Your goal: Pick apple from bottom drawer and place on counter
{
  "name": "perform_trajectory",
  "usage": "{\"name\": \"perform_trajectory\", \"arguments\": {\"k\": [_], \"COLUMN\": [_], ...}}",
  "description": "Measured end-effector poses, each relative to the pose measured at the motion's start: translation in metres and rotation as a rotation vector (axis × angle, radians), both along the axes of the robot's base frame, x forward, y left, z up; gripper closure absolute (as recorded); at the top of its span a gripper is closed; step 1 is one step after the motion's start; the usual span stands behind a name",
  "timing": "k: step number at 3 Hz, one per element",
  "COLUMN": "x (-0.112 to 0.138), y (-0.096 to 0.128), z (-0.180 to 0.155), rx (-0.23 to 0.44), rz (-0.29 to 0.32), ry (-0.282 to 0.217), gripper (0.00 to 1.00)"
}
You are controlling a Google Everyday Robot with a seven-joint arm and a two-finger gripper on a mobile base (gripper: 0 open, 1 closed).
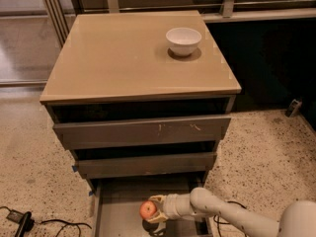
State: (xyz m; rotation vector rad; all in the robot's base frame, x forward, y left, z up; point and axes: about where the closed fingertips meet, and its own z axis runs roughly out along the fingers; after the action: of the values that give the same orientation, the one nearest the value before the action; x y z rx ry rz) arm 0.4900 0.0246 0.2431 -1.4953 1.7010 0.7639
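The apple, red with a yellowish patch, is over the open bottom drawer, near the middle of its floor. My gripper reaches in from the right with one finger above and one below the apple, shut on it. The arm runs off to the lower right. The tan counter tops the cabinet above.
A white bowl stands on the counter's back right. The two upper drawer fronts overhang the bottom drawer. A black plug and cable lie on the floor at the left. A small dark object sits on the floor at the right.
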Motion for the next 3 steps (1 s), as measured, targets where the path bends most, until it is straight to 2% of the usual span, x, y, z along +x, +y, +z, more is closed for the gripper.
{"name": "perform_trajectory", "arguments": {"k": [1, 2, 3], "x": [-0.001, 0.0, 0.008], "y": [-0.013, -0.03, -0.051], "z": [0.055, 0.124, 0.21], "rx": [0.015, 0.017, -0.02], "rz": [0.019, 0.047, 0.051], "ry": [-0.053, -0.102, -0.138], "gripper": [1.0, 1.0, 1.0]}}
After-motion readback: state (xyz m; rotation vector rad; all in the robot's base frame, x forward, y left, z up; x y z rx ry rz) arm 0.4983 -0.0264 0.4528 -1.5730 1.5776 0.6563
